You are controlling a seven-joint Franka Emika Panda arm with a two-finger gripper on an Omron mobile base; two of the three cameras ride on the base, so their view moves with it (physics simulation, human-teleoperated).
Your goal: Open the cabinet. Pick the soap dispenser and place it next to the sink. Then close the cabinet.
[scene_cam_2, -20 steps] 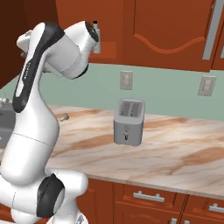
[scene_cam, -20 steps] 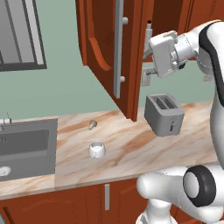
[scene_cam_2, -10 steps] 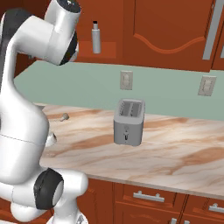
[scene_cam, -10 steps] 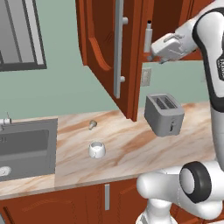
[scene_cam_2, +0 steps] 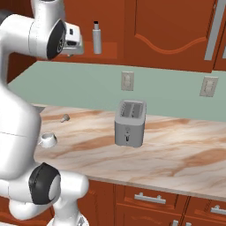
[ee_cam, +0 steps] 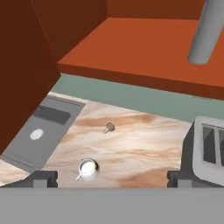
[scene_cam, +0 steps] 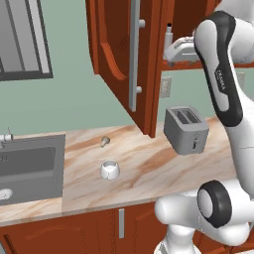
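While the arched reddish-brown wooden cabinet door [scene_cam: 124, 64] with its long silver bar handle [scene_cam: 134, 54] stands swung wide in the upper middle of the left base view, the two-finger pincer [ee_cam: 112, 177] is held up at the open shelf with its jaws spread wide and nothing between them. In the hand view the two dark fingertips [ee_cam: 41, 178] are seen at the bottom corners, and the slim grey-silver soap dispenser [ee_cam: 209, 33] is seen in the upper right, standing on the reddish shelf floor [ee_cam: 144, 48], ahead of the pincer and off to its right side, well apart from the fingertips. In the right base view the same bottle with its black pump top [scene_cam_2: 96, 38] stands upright at the top, just right of the white hand [scene_cam_2: 70, 42]. Below, on the marbled beige counter [scene_cam_2: 176, 150], a grey boxy toaster [scene_cam_2: 130, 122] and a squat white cup [scene_cam: 110, 169] are seen, with the grey recessed sink [scene_cam: 27, 166] at the left edge of the left base view.
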